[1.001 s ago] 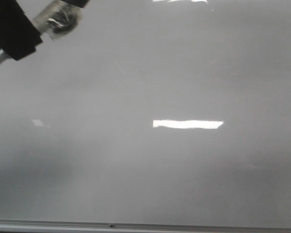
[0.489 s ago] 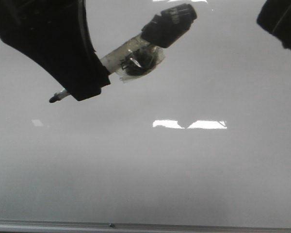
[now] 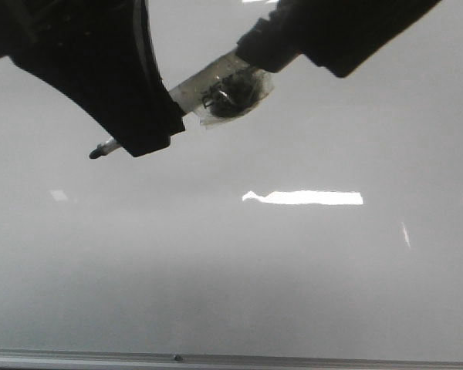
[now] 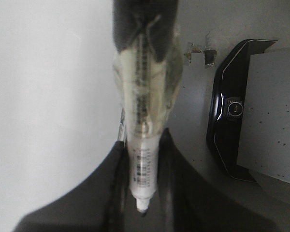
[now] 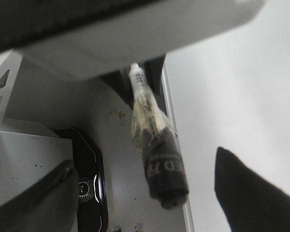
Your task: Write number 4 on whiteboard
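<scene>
Filling the view, the whiteboard (image 3: 293, 293) is glossy; left jaws clamp the marker (image 3: 216, 89), right jaws apart.

The whiteboard (image 3: 293, 262) has a smooth, glossy pale grey surface with bright reflections and a dull grey metal edge strip (image 3: 231, 357). The marker (image 4: 144, 159) has a white plastic barrel wrapped in crinkled clear tape (image 3: 231, 92). Both grippers show matt black plastic fingers (image 4: 179, 188).

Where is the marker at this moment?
In the front view the marker is in the upper left, above the whiteboard, clamped in the left pincer. The right pincer is at its capped end.
</scene>
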{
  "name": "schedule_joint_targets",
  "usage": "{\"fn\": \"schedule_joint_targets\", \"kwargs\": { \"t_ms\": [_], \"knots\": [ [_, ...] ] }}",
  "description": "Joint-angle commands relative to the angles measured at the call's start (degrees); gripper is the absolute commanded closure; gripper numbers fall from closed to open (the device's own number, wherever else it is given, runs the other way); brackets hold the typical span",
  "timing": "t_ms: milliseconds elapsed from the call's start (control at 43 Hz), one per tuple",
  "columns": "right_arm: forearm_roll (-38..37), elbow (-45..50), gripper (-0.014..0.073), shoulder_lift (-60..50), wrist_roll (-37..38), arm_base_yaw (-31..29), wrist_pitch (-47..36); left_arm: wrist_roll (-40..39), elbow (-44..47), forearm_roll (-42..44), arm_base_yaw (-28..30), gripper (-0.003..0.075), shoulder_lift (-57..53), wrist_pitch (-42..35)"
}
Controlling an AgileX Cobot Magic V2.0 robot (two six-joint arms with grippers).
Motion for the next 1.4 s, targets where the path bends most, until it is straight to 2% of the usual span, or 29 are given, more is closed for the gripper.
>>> {"fn": "schedule_joint_targets", "kwargs": {
  "t_ms": [0,70,116,489,535,629,745,815,908,1024,1234,1373],
  "knots": [
    [2.6,-3.7,0.0004,1.1,-0.8,1.4,-1.0,0.1,-1.9,-0.4,-0.5,0.0678,-1.6,-2.3],
    [2.6,-4.4,0.0014,2.2,-0.8,1.8,-1.4,0.1,-1.9,-0.4,-0.5,0.0678,-1.6,-2.3],
    [2.5,-4.4,0.0051,2.5,-0.8,1.8,-1.4,0.1,-1.9,-0.4,-0.5,0.0678,-1.6,-2.4],
    [1.9,-4.4,0.0517,2.5,-0.8,1.8,-1.1,0.1,-1.9,-0.4,-0.5,0.0672,-1.6,-3.8],
    [1.9,-4.4,0.0563,2.5,-0.8,1.8,-1.1,0.1,-1.9,-0.5,-0.5,0.0650,-1.6,-3.9],
    [1.8,-4.4,0.0630,2.6,-0.7,1.8,-1.1,-0.1,-1.9,-1.1,-0.5,0.0525,-1.6,-4.3],
    [1.6,-4.4,0.0656,2.6,-0.7,1.8,-1.1,-0.7,-1.9,-0.8,-0.5,0.0342,-1.7,-4.9],
    [1.0,-4.4,0.0656,2.6,-0.4,1.8,-1.1,-1.6,-1.9,0.4,0.2,0.0293,-2.8,-4.7],
    [-1.7,-4.6,0.0656,2.4,2.2,1.7,-1.2,-5.9,-1.9,2.7,2.6,0.0290,-5.5,-4.4],
    [-9.8,-5.8,0.0656,1.3,9.8,1.7,-0.9,-7.9,-1.8,1.9,8.0,0.0290,-11.0,-4.6],
    [-26.3,-7.8,0.0656,-2.6,33.7,1.1,1.6,-15.8,2.9,-0.8,19.0,0.0290,-21.9,-6.3],
    [-28.6,-6.6,0.0656,-7.1,45.8,-3.4,2.9,-20.7,7.5,-1.1,24.3,0.0290,-27.8,-8.7]
  ]
}}
